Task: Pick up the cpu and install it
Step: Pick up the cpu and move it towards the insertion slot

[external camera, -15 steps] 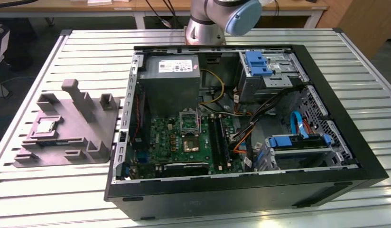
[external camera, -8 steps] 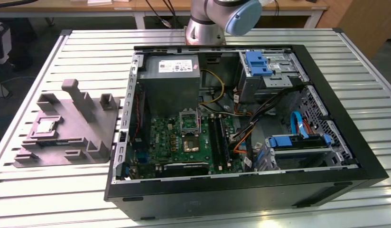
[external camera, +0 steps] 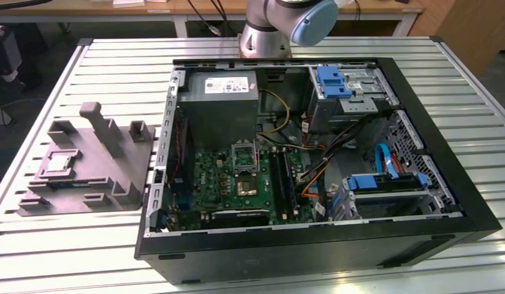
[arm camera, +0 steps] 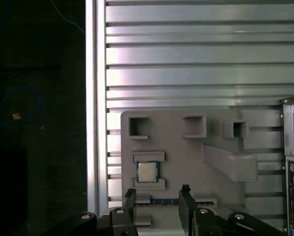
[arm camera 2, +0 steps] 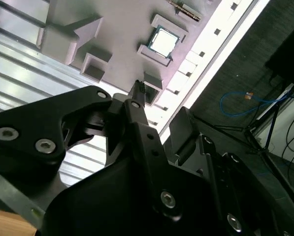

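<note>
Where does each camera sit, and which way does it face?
Exterior view: high above, facing down on the computer case, the grey tray and the arm's base.
First wrist view: on the wrist, facing down past the open gripper at the cpu.
Second wrist view: on the wrist, slanting past the gripper's linkage.
Both wrist views share the cpu in the tray.

The cpu [arm camera: 147, 171] has a pale silver top with a blue-green edge, the tray [arm camera: 186, 157] is plain grey, the table [external camera: 56, 245] is whitish with a pattern of long ribs, and the computer case [external camera: 318, 251] is black with a green motherboard [external camera: 228, 184] inside.
</note>
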You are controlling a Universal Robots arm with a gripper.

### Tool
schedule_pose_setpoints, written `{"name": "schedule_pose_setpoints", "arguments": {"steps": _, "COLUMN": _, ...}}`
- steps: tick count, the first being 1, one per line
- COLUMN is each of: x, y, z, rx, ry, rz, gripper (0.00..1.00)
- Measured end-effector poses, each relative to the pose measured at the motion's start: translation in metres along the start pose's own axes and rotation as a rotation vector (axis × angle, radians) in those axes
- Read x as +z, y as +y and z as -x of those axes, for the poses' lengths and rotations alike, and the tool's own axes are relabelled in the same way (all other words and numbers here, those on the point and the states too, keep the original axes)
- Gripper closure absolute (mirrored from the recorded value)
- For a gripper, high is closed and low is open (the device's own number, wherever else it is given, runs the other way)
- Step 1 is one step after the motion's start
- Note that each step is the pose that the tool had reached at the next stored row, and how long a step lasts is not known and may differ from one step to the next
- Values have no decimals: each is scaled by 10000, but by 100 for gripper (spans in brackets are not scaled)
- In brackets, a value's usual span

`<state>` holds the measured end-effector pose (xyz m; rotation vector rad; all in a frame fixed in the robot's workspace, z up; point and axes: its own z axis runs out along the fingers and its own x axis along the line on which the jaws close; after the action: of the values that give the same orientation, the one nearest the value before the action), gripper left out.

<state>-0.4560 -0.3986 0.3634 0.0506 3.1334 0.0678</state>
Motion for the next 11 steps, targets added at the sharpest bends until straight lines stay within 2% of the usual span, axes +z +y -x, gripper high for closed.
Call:
{"name": "schedule_pose_setpoints", "arguments": {"steps": 3, "x": 13, "y": 0, "z": -2, "rx": -383, "ry": 17, "rz": 1, "gripper": 53}}
{"name": "schedule_pose_setpoints", "arguments": {"steps": 11, "x": 18, "y": -1, "z": -1, "rx": -387, "ry": 17, "rz": -9, "gripper": 53}}
